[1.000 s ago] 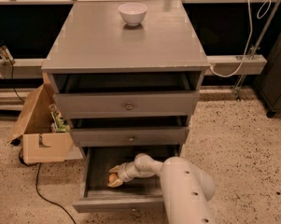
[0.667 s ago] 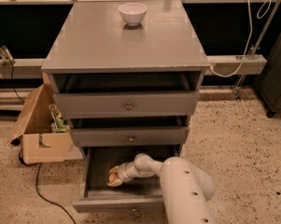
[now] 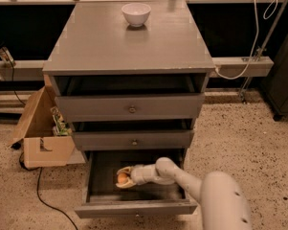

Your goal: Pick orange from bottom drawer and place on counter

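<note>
The bottom drawer point(image 3: 134, 208) is pulled open and shows its dark interior. The orange point(image 3: 121, 178) is held in my gripper, lifted off the drawer's floor, left of the middle. My gripper point(image 3: 122, 178) reaches into the drawer from the right, and its pale fingers point(image 3: 126, 184) sit around the orange, above and below it. The white arm comes in from the lower right. The grey counter point(image 3: 110, 42) tops the cabinet above.
A white bowl point(image 3: 136, 13) stands at the back of the counter. Two shallower drawers with round knobs point(image 3: 132, 109) stand slightly open above the bottom one. An open cardboard box point(image 3: 40, 128) sits on the speckled floor to the left, with a black cable beside it.
</note>
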Action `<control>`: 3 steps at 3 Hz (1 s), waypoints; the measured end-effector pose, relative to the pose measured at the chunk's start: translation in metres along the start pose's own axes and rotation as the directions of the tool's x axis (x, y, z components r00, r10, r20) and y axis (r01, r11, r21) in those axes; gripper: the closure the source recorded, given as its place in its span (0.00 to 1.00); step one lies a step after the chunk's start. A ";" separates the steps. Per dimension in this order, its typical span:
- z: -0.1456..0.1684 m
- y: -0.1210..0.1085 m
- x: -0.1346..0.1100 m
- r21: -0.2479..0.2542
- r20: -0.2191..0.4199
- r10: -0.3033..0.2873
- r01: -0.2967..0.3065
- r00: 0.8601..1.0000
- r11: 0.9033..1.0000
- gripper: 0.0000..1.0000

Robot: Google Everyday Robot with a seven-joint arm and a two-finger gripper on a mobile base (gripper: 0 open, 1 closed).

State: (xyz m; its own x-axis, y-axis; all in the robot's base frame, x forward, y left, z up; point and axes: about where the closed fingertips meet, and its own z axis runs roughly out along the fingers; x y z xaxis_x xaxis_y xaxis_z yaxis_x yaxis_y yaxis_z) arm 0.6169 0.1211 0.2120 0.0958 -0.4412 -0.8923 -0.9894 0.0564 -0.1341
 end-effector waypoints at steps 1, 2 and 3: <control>-0.068 0.002 -0.043 0.003 0.150 -0.092 0.093 0.984 0.996 1.00; -0.077 0.016 -0.048 -0.036 0.187 -0.098 0.107 0.977 0.994 1.00; -0.080 0.016 -0.054 -0.038 0.191 -0.104 0.113 0.976 0.993 1.00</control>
State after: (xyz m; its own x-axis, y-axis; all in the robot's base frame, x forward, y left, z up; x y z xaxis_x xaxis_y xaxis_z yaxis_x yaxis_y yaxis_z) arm 0.5873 0.0743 0.2920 0.2175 -0.2652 -0.9393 -0.9756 -0.0283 -0.2178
